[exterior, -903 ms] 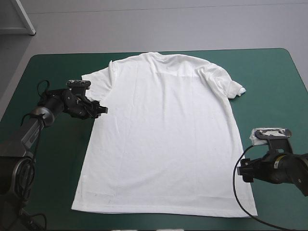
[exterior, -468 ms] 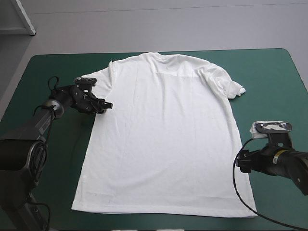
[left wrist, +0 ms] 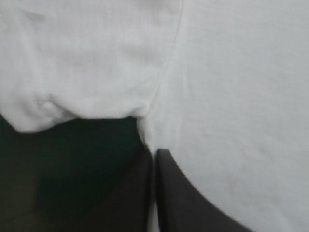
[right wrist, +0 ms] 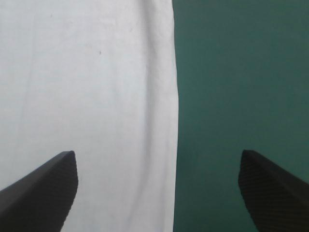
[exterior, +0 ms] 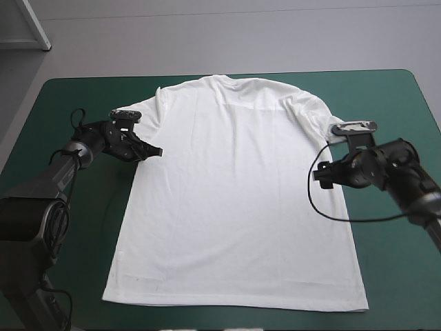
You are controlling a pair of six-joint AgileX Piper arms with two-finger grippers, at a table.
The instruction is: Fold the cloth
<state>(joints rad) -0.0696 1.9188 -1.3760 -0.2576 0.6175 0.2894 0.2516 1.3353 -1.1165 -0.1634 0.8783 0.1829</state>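
The white T-shirt (exterior: pixel 234 193) lies spread flat on the teal-green cover, collar toward the far edge and hem toward the near one. My left gripper (exterior: pixel 157 150) sits at the armpit under the shirt's left sleeve. In the left wrist view its black fingers (left wrist: pixel 154 152) meet in a point, with a sliver of the T-shirt (left wrist: pixel 231 96) pinched between them. My right gripper (exterior: pixel 318 176) hovers over the shirt's right side edge, just below the right sleeve. It stands open (right wrist: pixel 158 153), the T-shirt (right wrist: pixel 87 72) edge running between its fingers.
Teal-green cover (exterior: pixel 386 96) shows on both sides of the shirt, and the collar reaches the table's far edge. The hem lies close to the table's near edge. The right sleeve (exterior: pixel 334 127) is slightly rumpled at its tip.
My left gripper has closed on the shirt at the left armpit. My right arm has travelled along the shirt's right edge, from near the hem up toward the sleeve, still open.
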